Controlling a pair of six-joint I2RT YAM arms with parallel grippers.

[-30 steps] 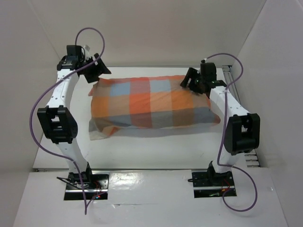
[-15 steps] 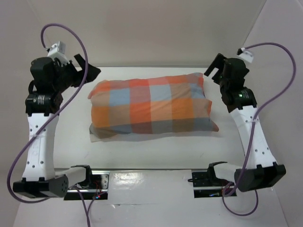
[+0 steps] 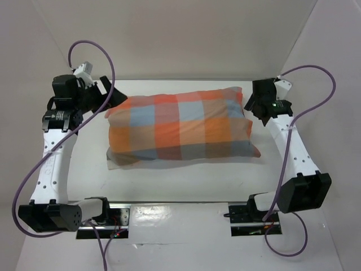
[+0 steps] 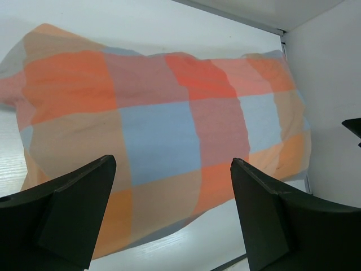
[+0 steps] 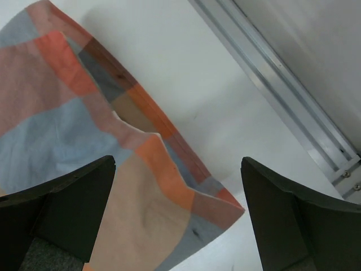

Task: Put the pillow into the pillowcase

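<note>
Left claw (image 3: 113, 94) and right claw (image 3: 251, 107) both released, apart from the plump pillowcase (image 3: 180, 127), pillow wholly hidden inside.

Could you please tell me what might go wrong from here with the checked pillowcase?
1. The orange, blue and grey checked fabric pillowcase has a flat, limp flap at its near-left corner; the pillow inside, hidden, may not fill that end and might work back out.
2. The left arm's open fingers and the right arm's open fingers hover well clear of the case's far corners; coming back down, they could snag and drag the fabric.
</note>
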